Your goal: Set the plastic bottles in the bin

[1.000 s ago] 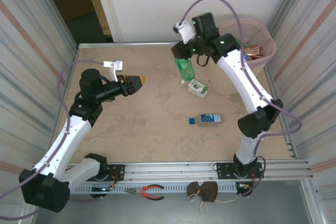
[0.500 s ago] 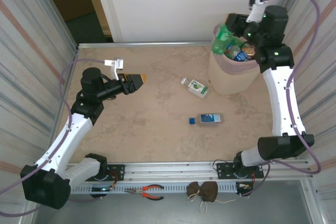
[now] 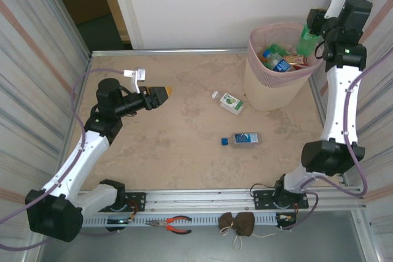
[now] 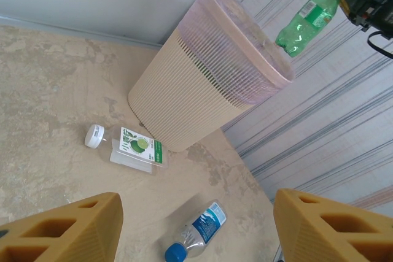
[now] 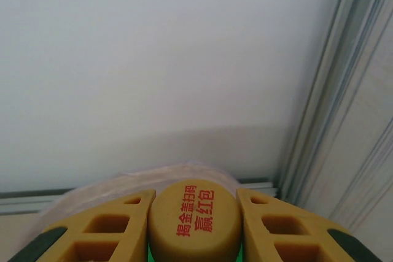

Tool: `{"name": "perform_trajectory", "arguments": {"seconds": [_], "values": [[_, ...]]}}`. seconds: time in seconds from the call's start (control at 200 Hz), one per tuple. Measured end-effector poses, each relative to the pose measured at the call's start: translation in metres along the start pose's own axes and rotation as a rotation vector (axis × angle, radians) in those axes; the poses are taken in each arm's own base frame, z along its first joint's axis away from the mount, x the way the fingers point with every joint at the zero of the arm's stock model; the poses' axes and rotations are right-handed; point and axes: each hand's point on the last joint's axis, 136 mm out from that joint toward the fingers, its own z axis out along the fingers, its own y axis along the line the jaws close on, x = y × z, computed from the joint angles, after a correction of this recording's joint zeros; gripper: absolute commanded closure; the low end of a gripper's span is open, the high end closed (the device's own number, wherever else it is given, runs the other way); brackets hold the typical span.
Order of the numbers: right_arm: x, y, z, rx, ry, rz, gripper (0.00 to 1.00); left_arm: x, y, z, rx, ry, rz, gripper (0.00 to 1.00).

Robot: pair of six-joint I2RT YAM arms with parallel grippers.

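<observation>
I am pinching the green bottle (image 3: pixel 307 39) by its yellowish cap (image 5: pixel 194 222) with my right jaws. It is hanging neck-up above the right rim of the bin (image 3: pixel 263 90), so it should fall in among the bottles already inside. My left jaws are standing spread and empty over the bench (image 3: pixel 172 151), facing the lime-label bottle (image 3: pixel 229 103) and the blue-capped bottle (image 3: pixel 241 140). Both are lying near the bin and are probably my next picks.
</observation>
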Motion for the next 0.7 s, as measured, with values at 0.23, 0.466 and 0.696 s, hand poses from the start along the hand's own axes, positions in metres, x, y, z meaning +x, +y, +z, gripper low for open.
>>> {"name": "perform_trajectory", "arguments": {"seconds": [0.23,0.466,0.696], "values": [[0.045,-0.008,0.047,0.01,0.176,-0.137,0.76,0.001,0.003,0.002,-0.004,0.006,-0.005,0.34],[0.102,0.0,0.068,-0.001,0.361,-0.238,0.75,0.002,0.003,0.002,-0.005,0.008,-0.004,0.34],[0.134,0.001,0.09,-0.004,0.439,-0.278,0.71,0.0,0.006,0.0,-0.012,0.002,-0.005,0.34]]}}
